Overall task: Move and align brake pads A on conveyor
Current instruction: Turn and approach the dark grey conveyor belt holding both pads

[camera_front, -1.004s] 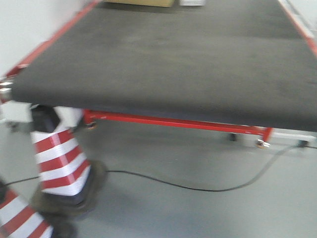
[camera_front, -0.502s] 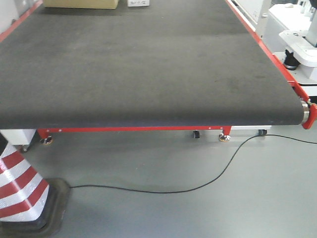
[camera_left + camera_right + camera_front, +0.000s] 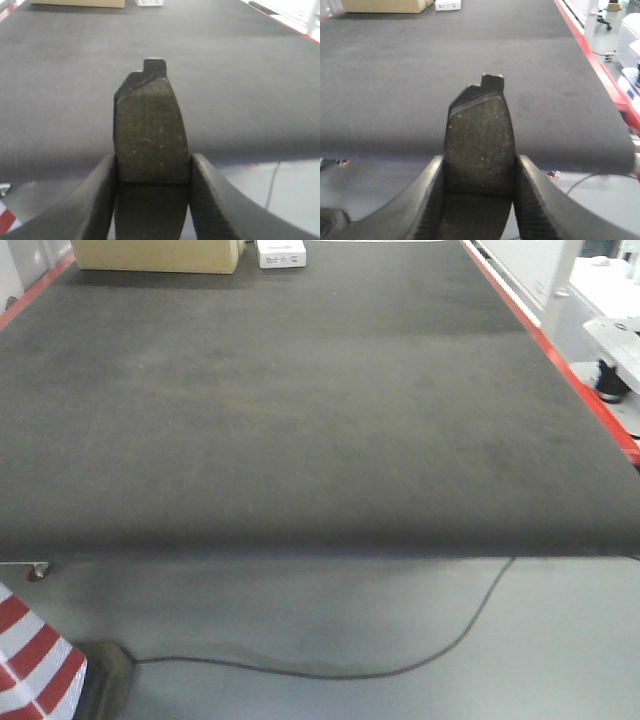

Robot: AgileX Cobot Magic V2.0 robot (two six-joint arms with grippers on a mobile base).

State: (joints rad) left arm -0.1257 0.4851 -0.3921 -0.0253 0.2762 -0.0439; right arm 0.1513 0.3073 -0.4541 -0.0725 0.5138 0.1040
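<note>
The dark charcoal conveyor (image 3: 300, 390) fills the front view, with a red edge strip along its right side; neither gripper shows there. In the left wrist view a dark grey brake pad (image 3: 150, 130) with a centre groove stands on end between the fingers of my left gripper (image 3: 152, 177), which is shut on it, held in front of the conveyor's (image 3: 150, 50) near edge. In the right wrist view my right gripper (image 3: 479, 175) is shut the same way on a second brake pad (image 3: 480, 135), just short of the belt's (image 3: 445, 60) near edge.
A cardboard box (image 3: 155, 254) and a small white box (image 3: 281, 252) sit at the belt's far end. A red-and-white striped cone (image 3: 35, 675) stands on the floor at lower left. A black cable (image 3: 400, 665) trails across the grey floor. White equipment (image 3: 615, 350) stands to the right.
The front view has swung right and closed in on the belt: the cone slid off to the left, the red frame under the belt dropped from sight, and the near edge now sits lower.
</note>
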